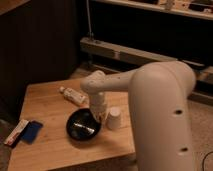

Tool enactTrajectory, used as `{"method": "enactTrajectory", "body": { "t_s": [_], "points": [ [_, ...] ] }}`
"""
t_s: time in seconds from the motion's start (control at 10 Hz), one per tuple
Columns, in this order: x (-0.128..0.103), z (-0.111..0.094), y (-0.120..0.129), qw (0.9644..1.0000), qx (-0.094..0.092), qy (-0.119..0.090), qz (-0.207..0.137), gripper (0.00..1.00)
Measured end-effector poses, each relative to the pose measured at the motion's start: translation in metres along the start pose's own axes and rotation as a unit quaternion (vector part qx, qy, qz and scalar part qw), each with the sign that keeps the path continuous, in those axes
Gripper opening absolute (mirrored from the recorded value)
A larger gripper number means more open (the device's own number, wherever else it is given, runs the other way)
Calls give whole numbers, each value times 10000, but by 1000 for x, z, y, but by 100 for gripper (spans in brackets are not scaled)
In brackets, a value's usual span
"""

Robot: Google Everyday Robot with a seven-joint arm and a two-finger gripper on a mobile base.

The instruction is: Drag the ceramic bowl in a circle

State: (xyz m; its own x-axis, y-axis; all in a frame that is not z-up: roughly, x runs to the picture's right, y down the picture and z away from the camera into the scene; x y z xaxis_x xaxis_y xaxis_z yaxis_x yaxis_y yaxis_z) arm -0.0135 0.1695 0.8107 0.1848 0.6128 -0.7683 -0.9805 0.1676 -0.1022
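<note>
The ceramic bowl (82, 127) is a glossy black, shallow round bowl with faint pale rings inside. It sits upright on the wooden table (50, 107), near the middle front. My gripper (99, 117) points down from the white arm and sits at the bowl's far right rim, gripping it. The gripper's tip shows where it meets the rim.
A small white upturned cup (114, 119) stands just right of the bowl and gripper. A white tube (73, 95) lies behind the bowl. A blue object (31, 131) and a white and red packet (15, 133) lie at the table's left front edge. A dark shelf unit (150, 30) stands behind.
</note>
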Motion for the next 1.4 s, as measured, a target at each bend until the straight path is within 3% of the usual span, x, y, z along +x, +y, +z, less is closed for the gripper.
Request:
{"method": "enactTrajectory", "body": {
  "t_s": [0.2, 0.3, 0.5, 0.6, 0.9, 1.1, 1.4],
  "points": [
    [17, 4, -24, 9997, -71, 63, 236, 0],
    [30, 5, -25, 9998, -145, 103, 107, 0],
    [54, 2, -5, 9990, -258, 165, -326, 0],
    [68, -2, 19, 9971, -318, 194, -662, 0],
    [98, -9, 88, 9864, -323, 359, -1573, 0],
    [103, -10, 132, 9750, -328, 456, -2150, 0],
    [86, -11, 157, 9705, -389, 373, -2350, 0]
  ]
}}
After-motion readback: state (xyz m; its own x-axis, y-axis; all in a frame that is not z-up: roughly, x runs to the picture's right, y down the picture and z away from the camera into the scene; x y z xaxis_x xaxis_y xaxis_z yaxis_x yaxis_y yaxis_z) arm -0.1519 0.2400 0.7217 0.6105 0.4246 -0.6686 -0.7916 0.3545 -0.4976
